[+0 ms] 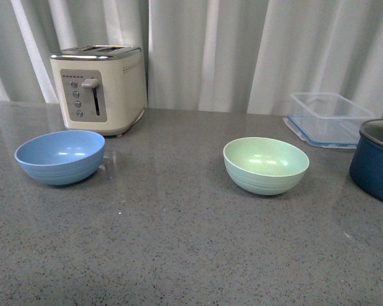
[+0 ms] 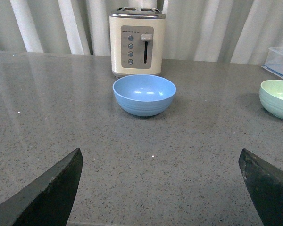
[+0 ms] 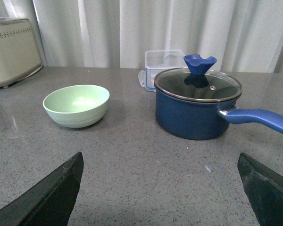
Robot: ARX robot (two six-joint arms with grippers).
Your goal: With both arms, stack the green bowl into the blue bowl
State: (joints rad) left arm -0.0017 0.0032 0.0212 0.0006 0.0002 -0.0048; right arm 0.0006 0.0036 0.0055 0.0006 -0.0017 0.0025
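Observation:
The green bowl point(image 1: 266, 164) stands upright and empty right of centre on the grey counter; it also shows in the right wrist view point(image 3: 76, 105) and at the edge of the left wrist view point(image 2: 278, 98). The blue bowl point(image 1: 60, 156) sits upright and empty at the left, in front of the toaster, and is centred ahead in the left wrist view point(image 2: 144, 94). Neither arm appears in the front view. My left gripper point(image 2: 160, 162) is open, well short of the blue bowl. My right gripper point(image 3: 160, 165) is open, short of the green bowl, with only counter between its fingers.
A cream toaster point(image 1: 99, 88) stands behind the blue bowl. A clear plastic container point(image 1: 328, 118) sits at the back right. A dark navy pot point(image 3: 198, 103) with a glass lid and long blue handle stands right of the green bowl. Curtains hang behind the counter.

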